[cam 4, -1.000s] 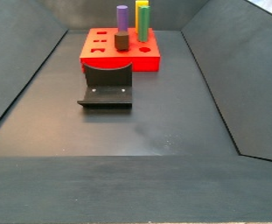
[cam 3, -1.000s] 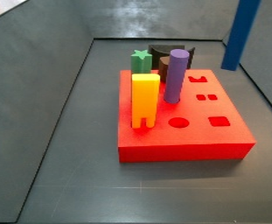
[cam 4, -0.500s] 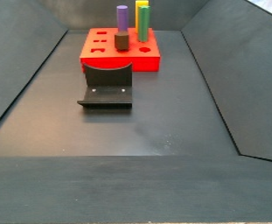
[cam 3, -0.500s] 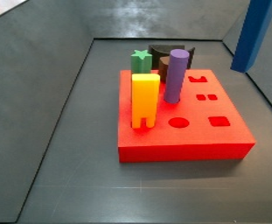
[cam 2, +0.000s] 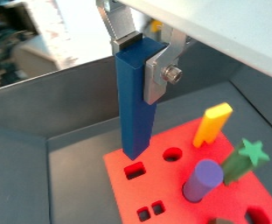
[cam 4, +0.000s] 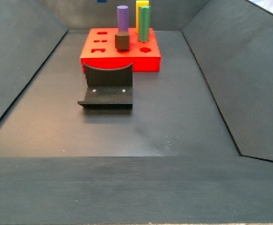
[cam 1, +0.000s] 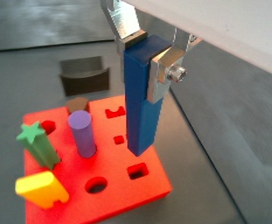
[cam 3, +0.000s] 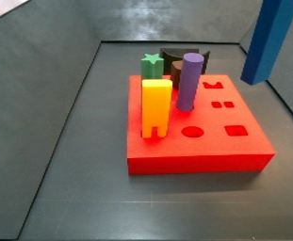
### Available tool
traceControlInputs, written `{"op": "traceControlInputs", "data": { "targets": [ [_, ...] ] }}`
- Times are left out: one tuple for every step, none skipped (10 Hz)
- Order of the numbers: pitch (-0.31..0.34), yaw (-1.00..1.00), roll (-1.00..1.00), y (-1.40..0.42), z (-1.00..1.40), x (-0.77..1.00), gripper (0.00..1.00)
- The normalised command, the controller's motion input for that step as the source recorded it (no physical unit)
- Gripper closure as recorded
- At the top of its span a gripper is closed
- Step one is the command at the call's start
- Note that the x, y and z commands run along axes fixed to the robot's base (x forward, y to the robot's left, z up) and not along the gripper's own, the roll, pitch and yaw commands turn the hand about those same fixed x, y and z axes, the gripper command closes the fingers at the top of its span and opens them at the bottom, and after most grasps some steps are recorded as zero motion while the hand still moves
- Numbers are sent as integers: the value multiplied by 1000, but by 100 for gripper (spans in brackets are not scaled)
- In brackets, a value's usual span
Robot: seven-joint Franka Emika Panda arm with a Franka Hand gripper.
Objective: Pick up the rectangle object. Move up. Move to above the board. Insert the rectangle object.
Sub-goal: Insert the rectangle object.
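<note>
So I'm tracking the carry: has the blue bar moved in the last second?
Yes. In a side view the rectangle object, clamped in the pincer, has shifted right and nearer, then back left, against the board.

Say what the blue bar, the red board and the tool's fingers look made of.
The blue bar, shut in the tool above the red board: matte, evenly coloured, likely plastic or painted wood. The board: same flat, dull finish, likely the same. The fingers: bright silver plates, apparently metal.

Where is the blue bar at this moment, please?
The rectangle object is held upright between the fingers of the gripper, in the air above the board; in both wrist views its lower end hangs over the board's holes.
</note>
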Motion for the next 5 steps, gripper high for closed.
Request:
{"op": "traceControlInputs", "data": {
  "targets": [
    [46, -909, 54, 0, -137, 0, 100],
    [71, -926, 67, 0, -169, 0, 100],
    [124, -894, 71, 0, -171, 0, 100],
    [171, -769, 80, 0, -191, 0, 100],
    [129, -700, 99, 0, -229, 143, 100]
  ]
}}
